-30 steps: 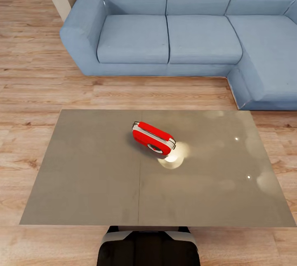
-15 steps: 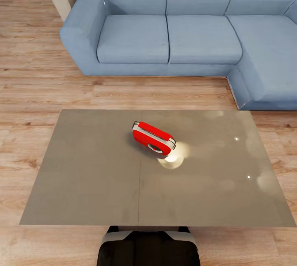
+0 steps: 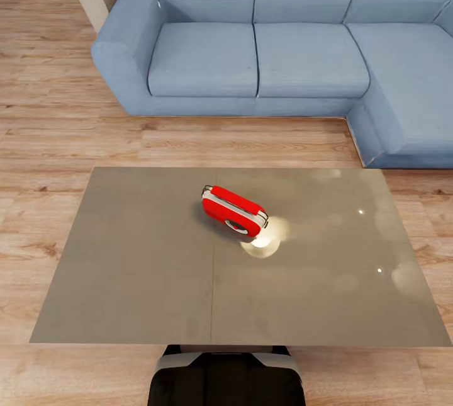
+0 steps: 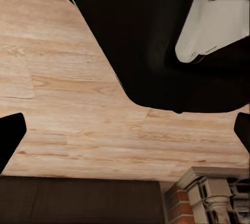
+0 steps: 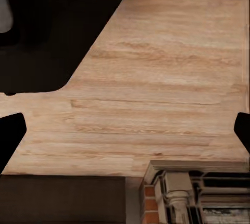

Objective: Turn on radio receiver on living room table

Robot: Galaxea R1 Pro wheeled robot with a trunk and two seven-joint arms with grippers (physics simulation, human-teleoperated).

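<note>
Centrally, radio receiver (image 3: 234,210) sits mid-frame on coffee table (image 3: 138,267), tilted. Prob light, rigid, slidey on gloss; press dial, no lifting req'd. Left gripper (image 4: 125,133) & right gripper (image 5: 125,133): fingers spread, empty.

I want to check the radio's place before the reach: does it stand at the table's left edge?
No, the radio stands near the middle of the table, far from the left edge.

The light is falling evenly and bright. The glossy table (image 3: 145,267) is showing a round glare patch beside the radio receiver (image 3: 234,210), which is casting a soft shadow. Every picture is staying sharp; the dark fingers (image 4: 10,136) are looking almost black.
</note>
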